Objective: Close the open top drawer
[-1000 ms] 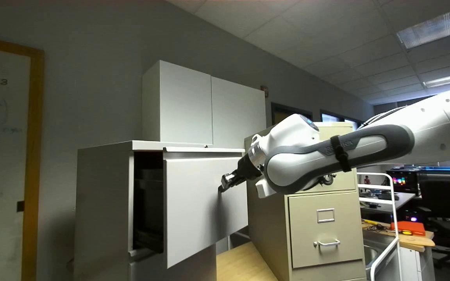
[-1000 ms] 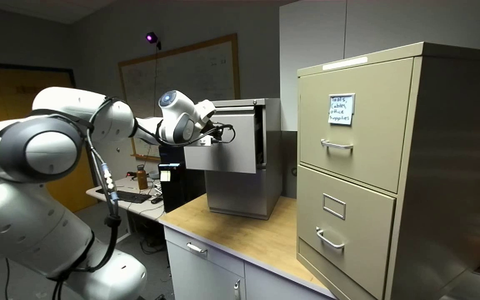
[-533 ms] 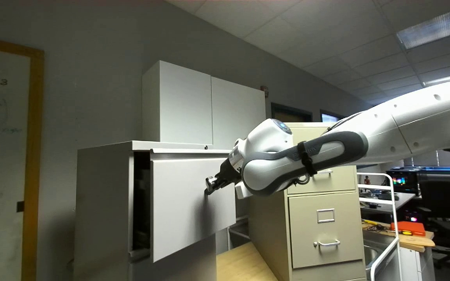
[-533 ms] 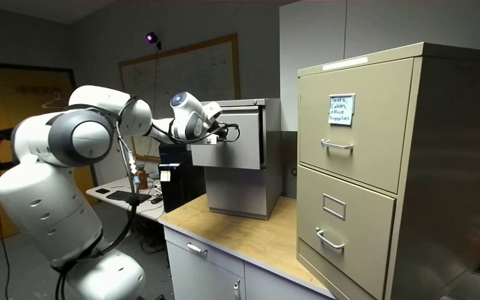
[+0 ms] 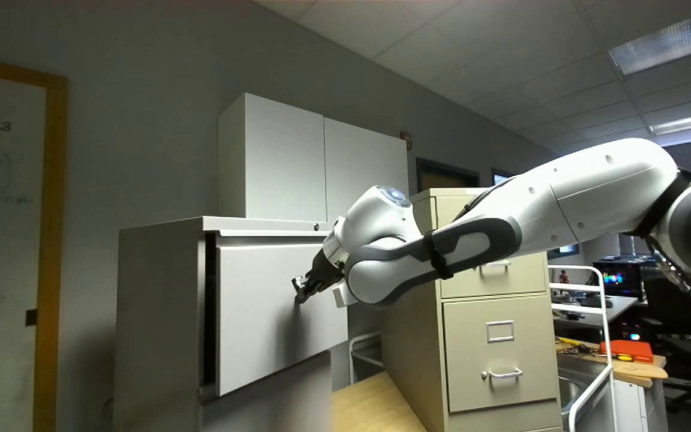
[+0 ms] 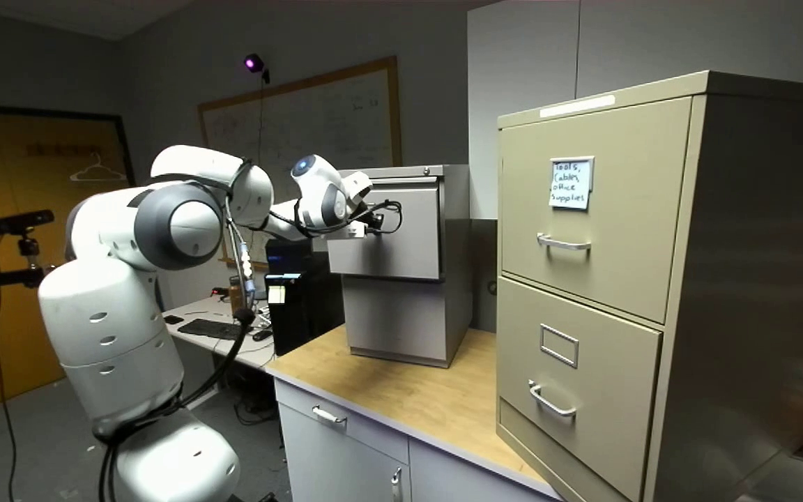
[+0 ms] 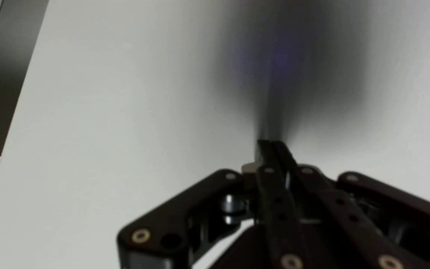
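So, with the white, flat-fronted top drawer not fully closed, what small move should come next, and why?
Probably a short, straight push inward with the closed black fingers: their tips appear to touch the plain white front of the top drawer, and an exterior view shows a dark gap between that front and the boxy, pale grey cabinet.

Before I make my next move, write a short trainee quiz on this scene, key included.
1. True or false: the top drawer is not fully closed.
2. In the wrist view, the tool is: a) wide open; b) shut; c) out of view.
3. Complete the note on the beige filing cabinet: "Tools, Cables, office ____".

Key: 1. True; a dark gap shows beside its front. 2. b. 3. supplies.
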You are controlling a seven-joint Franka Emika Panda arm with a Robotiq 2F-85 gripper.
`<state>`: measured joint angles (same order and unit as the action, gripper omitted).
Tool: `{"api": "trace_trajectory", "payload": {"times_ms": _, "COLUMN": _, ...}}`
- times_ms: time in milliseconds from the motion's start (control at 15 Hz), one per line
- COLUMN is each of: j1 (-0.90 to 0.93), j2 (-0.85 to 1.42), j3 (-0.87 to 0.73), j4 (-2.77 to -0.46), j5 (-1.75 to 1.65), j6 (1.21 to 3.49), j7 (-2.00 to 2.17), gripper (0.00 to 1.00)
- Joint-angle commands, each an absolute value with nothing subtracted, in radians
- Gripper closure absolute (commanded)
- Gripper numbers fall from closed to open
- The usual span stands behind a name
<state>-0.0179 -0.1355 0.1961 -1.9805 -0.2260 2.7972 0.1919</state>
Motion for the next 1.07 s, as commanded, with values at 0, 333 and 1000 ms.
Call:
{"api": "trace_trajectory", "payload": {"times_ms": 0, "j1": -0.035, "j2": -0.027, "j3": 0.232, "j4": -1.828, "j5": -0.338, "j6": 2.724, "j7": 0.298, "gripper": 0.94}}
{"api": "trace_trajectory", "payload": {"times_ms": 333, "j1": -0.007, "j2": 0.074, "j3": 0.235, "j4": -1.684, "j5": -0.440, "j6": 2.639, "j7": 0.385, "gripper": 0.94}}
{"api": "trace_trajectory", "payload": {"times_ms": 1000, "j1": 0.138, "j2": 0.206, "j3": 0.129, "j4": -1.485, "j5": -0.483, "j6": 2.471, "j7": 0.412, "gripper": 0.94}}
